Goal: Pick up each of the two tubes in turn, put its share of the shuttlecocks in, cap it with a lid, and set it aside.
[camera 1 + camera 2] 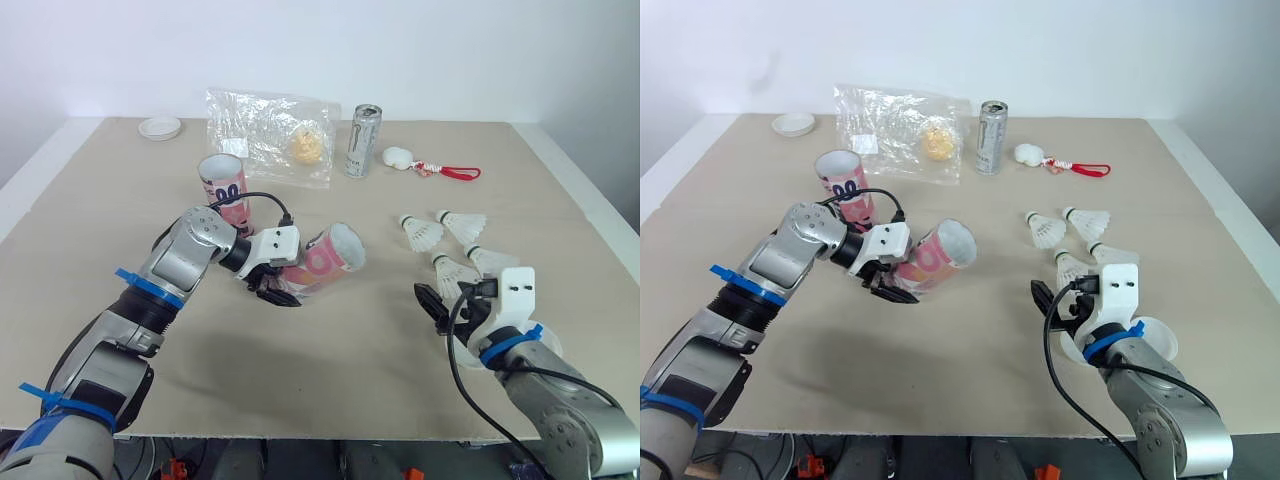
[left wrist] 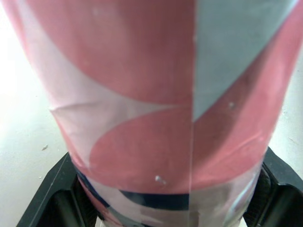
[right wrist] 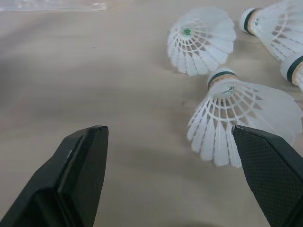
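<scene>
Pink tube (image 1: 330,258) is tilted just off the table (image 1: 350,390), open mouth facing the shuttlecocks (image 1: 422,232); left gripper (image 1: 272,285) is clamped around its lower body. Second tube (image 1: 222,190) stands upright behind. Right gripper (image 3: 168,135) has its fingers spread wide, low over the table, with the nearest shuttlecock (image 3: 236,113) just beside one finger.

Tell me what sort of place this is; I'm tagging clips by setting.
Likely a lab test setup: a plain table against a bare white wall, laid with unrelated props: shuttlecocks, a drink can, a plastic bag.
</scene>
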### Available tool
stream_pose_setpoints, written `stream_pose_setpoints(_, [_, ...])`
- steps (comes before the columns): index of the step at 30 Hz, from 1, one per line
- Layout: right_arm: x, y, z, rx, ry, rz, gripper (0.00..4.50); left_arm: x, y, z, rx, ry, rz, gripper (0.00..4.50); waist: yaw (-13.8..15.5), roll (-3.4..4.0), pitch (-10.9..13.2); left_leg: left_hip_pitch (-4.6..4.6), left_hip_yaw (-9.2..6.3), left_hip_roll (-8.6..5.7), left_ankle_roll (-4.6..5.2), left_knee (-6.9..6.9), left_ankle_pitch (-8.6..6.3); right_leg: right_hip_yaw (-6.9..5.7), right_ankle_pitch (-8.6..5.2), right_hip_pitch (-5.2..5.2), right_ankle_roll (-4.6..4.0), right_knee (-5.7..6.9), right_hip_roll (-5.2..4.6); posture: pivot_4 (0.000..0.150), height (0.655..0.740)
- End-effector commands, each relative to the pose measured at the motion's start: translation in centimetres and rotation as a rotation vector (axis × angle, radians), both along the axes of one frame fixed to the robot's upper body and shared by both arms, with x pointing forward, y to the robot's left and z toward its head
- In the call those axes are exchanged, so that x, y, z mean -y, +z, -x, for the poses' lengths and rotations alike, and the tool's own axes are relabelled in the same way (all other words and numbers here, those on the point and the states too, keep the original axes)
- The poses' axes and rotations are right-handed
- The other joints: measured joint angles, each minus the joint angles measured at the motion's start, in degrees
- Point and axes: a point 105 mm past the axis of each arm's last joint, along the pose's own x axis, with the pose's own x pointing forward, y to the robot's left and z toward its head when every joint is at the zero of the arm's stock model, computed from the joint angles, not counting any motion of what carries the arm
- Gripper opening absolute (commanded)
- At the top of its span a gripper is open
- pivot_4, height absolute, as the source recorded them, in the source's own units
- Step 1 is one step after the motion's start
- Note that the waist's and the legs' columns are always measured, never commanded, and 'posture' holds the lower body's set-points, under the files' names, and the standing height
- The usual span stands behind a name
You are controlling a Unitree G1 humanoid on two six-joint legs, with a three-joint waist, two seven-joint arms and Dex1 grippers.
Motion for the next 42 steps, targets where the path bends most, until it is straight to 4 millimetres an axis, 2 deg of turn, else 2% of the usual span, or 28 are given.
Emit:
stream_pose_setpoints(1, [0.5,0.3,-1.0,0.031,-0.013,-0.007,4.46,0.4,-0.2,0.4,-0.002,-0.024,-0.016,3.26,0.0,0.0,0.0,0.0,-0.01,-0.01,0.0,0.0,0.0,0.0,0.0,0.0,0.0,0.0,0.0,0.15,0.74])
stream_pose_setpoints(5, [0.7,0.2,-2.5,0.032,-0.014,-0.023,4.46,0.1,-0.3,0.4,-0.001,-0.012,-0.019,3.26,0.0,0.01,0.0,-0.01,-0.01,-0.02,0.0,0.0,0.0,0.01,0.04,-0.01,0.09,0.0,0.0,0.15,0.74])
stream_pose_setpoints(13, [0.9,0.0,-4.2,0.038,-0.026,-0.024,4.46,0.0,-0.4,0.4,-0.003,0.005,-0.014,3.26,0.0,0.01,0.0,-0.04,-0.04,-0.05,0.01,-0.03,-0.01,0.0,0.09,-0.01,0.3,0.0,-0.01,0.15,0.74])
stream_pose_setpoints(17, [1.1,-0.1,-4.7,0.04,-0.036,-0.006,3.59,0.1,-0.5,0.3,-0.003,0.01,-0.012,3.26,0.0,0.01,0.0,-0.05,-0.07,-0.06,0.01,-0.03,0.0,-0.01,0.1,-0.01,0.31,0.01,0.0,0.15,0.74])
stream_pose_setpoints(19, [1.2,0.1,-5.0,0.047,-0.046,-0.01,2.87,0.1,-0.5,0.3,-0.002,0.012,-0.011,3.26,0.0,0.01,0.0,-0.05,-0.06,-0.07,0.01,-0.02,0.0,0.0,0.1,0.0,0.32,0.01,-0.01,0.15,0.74])
stream_pose_setpoints(20, [1.2,0.2,-5.1,0.051,-0.046,-0.008,2.74,0.1,-0.5,0.2,-0.001,0.013,-0.01,3.26,0.0,0.01,0.0,-0.05,-0.06,-0.07,0.01,-0.02,0.0,0.0,0.1,0.0,0.32,0.01,-0.01,0.15,0.74])
stream_pose_setpoints(22, [1.2,0.2,-5.1,0.054,-0.044,-0.007,1.82,0.2,-0.4,0.2,0.0,0.013,-0.009,3.26,0.0,0.01,0.0,-0.05,-0.06,-0.08,0.01,-0.02,0.0,0.0,0.11,0.0,0.34,0.01,-0.01,0.15,0.74])
stream_pose_setpoints(23, [1.1,0.2,-5.1,0.053,-0.039,-0.001,1.21,0.2,-0.4,0.2,0.0,0.014,-0.008,3.26,0.0,0.01,0.0,-0.05,-0.07,-0.08,0.01,-0.01,0.0,0.0,0.11,0.0,0.34,0.01,-0.01,0.15,0.74])
stream_pose_setpoints(25, [1.1,0.2,-5.1,0.052,-0.036,0.004,0.64,0.2,-0.4,0.2,0.0,0.013,-0.008,3.26,0.0,0.01,0.0,-0.05,-0.07,-0.08,0.01,-0.02,0.0,0.0,0.11,0.0,0.33,0.01,-0.01,0.15,0.74])
stream_pose_setpoints(26, [1.1,0.2,-5.0,0.052,-0.036,0.004,0.1,0.2,-0.4,0.2,0.001,0.013,-0.007,3.26,0.0,0.01,0.0,-0.05,-0.07,-0.08,0.01,-0.02,0.0,0.0,0.11,0.0,0.33,0.01,-0.01,0.15,0.74])
stream_pose_setpoints(30, [0.8,0.7,-4.7,0.069,-0.015,0.031,0.04,0.3,-0.5,0.1,0.0,0.011,-0.007,3.26,0.0,0.01,0.0,-0.05,-0.07,-0.09,0.01,-0.02,0.0,0.0,0.11,0.0,0.34,0.01,-0.02,0.15,0.74])
stream_pose_setpoints(32, [0.5,1.7,-4.3,0.095,0.025,0.073,0.04,0.3,-0.5,0.1,-0.001,0.009,-0.008,3.26,0.0,0.01,0.0,-0.05,-0.07,-0.09,0.01,-0.01,0.0,0.0,0.11,0.0,0.34,0.01,-0.02,0.15,0.74])
stream_pose_setpoints(34, [0.1,3.7,-3.6,0.143,0.1,0.122,0.04,0.3,-0.5,0.1,-0.002,0.008,-0.008,3.26,0.0,0.03,0.0,-0.08,-0.07,-0.16,0.01,0.0,0.0,0.02,0.1,0.0,0.36,0.01,-0.08,0.15,0.74])
stream_pose_setpoints(37, [-1.6,9.7,-1.1,0.311,0.394,0.348,0.04,0.3,-0.5,0.0,-0.004,0.004,-0.01,3.26,0.0,0.07,0.0,-0.1,-0.09,-0.21,0.01,0.03,0.0,0.02,0.09,0.01,0.41,0.0,-0.12,0.15,0.74])
stream_pose_setpoints(38, [-2.3,11.2,-0.3,0.36,0.487,0.43,0.04,0.3,-0.5,-0.1,-0.004,0.002,-0.011,3.26,0.1,0.39,0.2,-0.11,-0.13,-0.23,0.01,0.06,0.0,-0.01,0.09,0.04,0.42,-0.01,-0.13,0.15,0.74])
stream_pose_setpoints(42, [-4.4,15.4,1.2,0.526,0.723,0.708,0.04,0.6,-0.3,-0.2,-0.009,-0.012,-0.004,3.26,0.0,0.37,0.2,-0.16,-0.05,-0.32,0.06,0.11,0.03,0.09,0.06,0.04,0.5,-0.06,-0.2,0.15,0.74])
